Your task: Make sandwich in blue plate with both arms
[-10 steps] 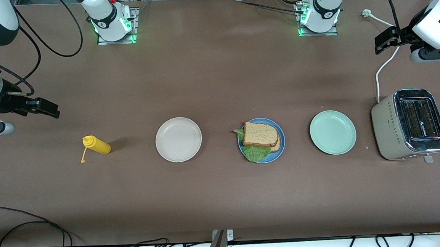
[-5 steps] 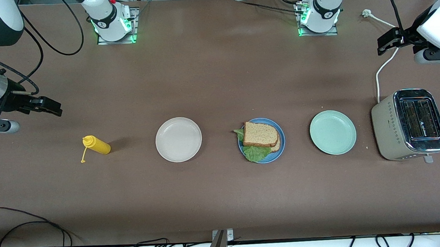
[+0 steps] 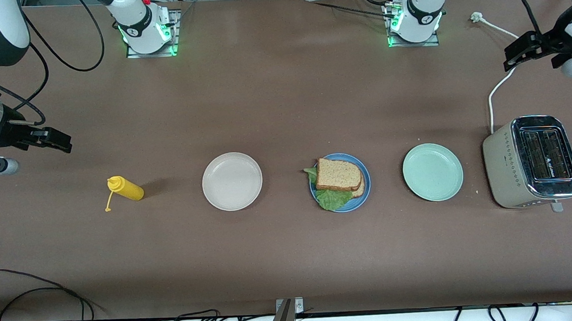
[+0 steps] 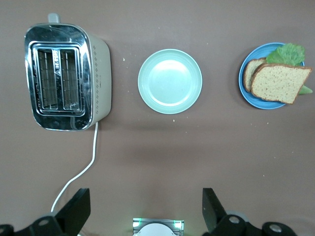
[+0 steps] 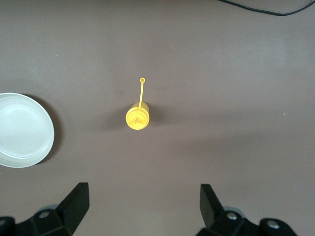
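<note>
Left gripper (image 3: 520, 53): jaws spread wide, nothing between them, up in the air over the bare surface (image 3: 282, 106) at the left arm's end, above the toaster's white cord (image 3: 497, 90). Right gripper (image 3: 55, 140): jaws likewise spread and empty, over bare surface at the right arm's end, with the yellow squeeze bottle (image 3: 125, 188) below it in the wrist view.

Sandwich (image 3: 339, 175) sits on the blue plate (image 3: 361, 166) mid-surface: top slice lies a little askew on the lower one, lettuce poking out along the edge nearer the front camera. Off-white plate (image 3: 232, 181) beside it toward the right arm's end, mint-green plate (image 3: 432, 172) toward the left arm's end; both bare. Toaster (image 3: 532, 161) next to the mint plate, slots look empty.

Step, as I judge it: assembly looks complete; both arms well apart from the plate, the left one still moving. Nothing obvious left but to hold clear, or square the top slice if wanted.

Hard to see: the filling under the top slice beyond the lettuce fringe; both arms cut off at the front view's edges.
</note>
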